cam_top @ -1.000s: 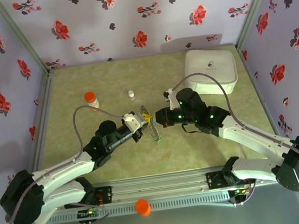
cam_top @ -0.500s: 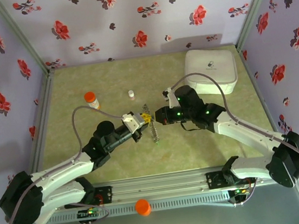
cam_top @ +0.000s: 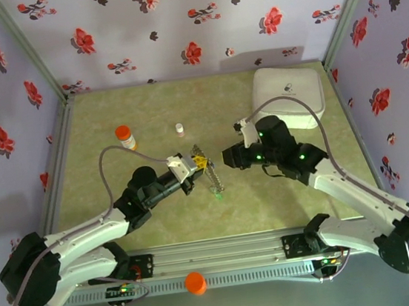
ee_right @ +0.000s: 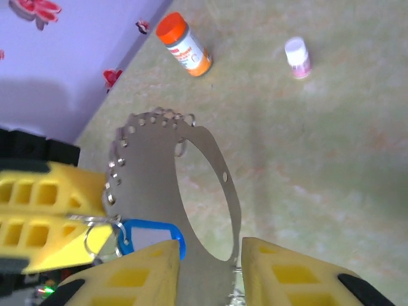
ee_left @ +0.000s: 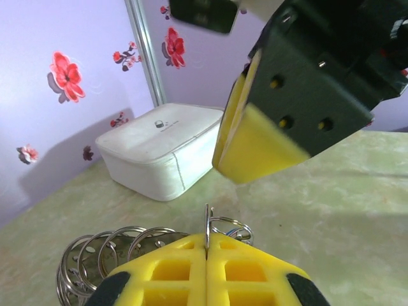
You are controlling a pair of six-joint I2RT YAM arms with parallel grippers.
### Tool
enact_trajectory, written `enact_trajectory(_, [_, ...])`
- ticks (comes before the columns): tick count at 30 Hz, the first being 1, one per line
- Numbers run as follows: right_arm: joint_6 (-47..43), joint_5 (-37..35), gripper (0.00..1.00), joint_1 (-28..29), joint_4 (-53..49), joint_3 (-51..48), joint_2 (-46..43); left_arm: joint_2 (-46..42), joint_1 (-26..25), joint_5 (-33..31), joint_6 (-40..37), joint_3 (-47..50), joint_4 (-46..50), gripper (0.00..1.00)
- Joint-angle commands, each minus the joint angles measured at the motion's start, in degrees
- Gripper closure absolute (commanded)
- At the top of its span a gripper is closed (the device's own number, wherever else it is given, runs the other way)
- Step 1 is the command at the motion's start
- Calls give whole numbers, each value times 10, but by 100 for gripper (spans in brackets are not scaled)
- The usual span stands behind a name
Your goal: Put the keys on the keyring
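Observation:
The keyring is a flat grey loop with small holes along one rim, and it hangs from my left gripper. That gripper is shut on the loop's thin metal edge, with several small wire rings bunched beside it. A blue key head hangs on a small ring at the loop, next to the left fingers. My right gripper is open, its fingers on either side of the loop's upper part without pinching it. From above, the right gripper faces the left one, just right of the keyring.
A white rounded-square box sits at the back right. An orange-capped bottle and a small white bottle stand behind the left gripper. An orange cap rests on the front rail.
My right gripper has opened and drawn back to the right, away from the loop. The left gripper keeps its hold, and the loop still hangs from it.

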State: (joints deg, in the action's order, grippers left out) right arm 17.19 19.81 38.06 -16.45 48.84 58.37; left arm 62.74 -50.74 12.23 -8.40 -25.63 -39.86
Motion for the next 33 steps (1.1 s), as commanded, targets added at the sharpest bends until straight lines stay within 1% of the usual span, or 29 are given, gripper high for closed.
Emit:
enact_trajectory(1, [-181,-15,65,-2,92,-58,-48,10,16,46,34,6,-63,100])
enact_trajectory(4, [-256,-20,65,-3,174,-92,-58,22,29,91,51,2,-73,100])
enact_trajectory(5, [-281,-11,65,-3,183,-92,-51,28,33,104,57,0,-77,100])
enact_trajectory(7, [-306,10,64,-3,166,-76,-33,37,41,120,66,-3,-85,100])
enact_trajectory(10, [-316,12,63,-3,123,-51,-18,43,55,120,77,-3,-98,100])
enact_trajectory(13, [-341,17,63,-1,89,-48,-28,51,72,113,99,-4,-109,100])
enact_trajectory(14, [-347,11,62,3,80,-50,-33,54,75,112,124,-4,-114,100])
enact_trajectory(17, [-366,-33,61,21,67,-54,-44,64,82,107,160,-9,-113,100])
enact_trajectory(21, [-423,-111,61,57,79,-65,-43,71,83,102,207,-13,-108,100])
enact_trajectory(23, [-437,-129,61,68,87,-66,-40,71,82,99,228,-13,-102,100])
enact_trajectory(26, [-442,-125,61,74,104,-69,-39,64,80,94,238,-15,-83,100])
enact_trajectory(33, [-471,-93,63,89,164,-102,-41,54,69,83,233,-23,-50,100])
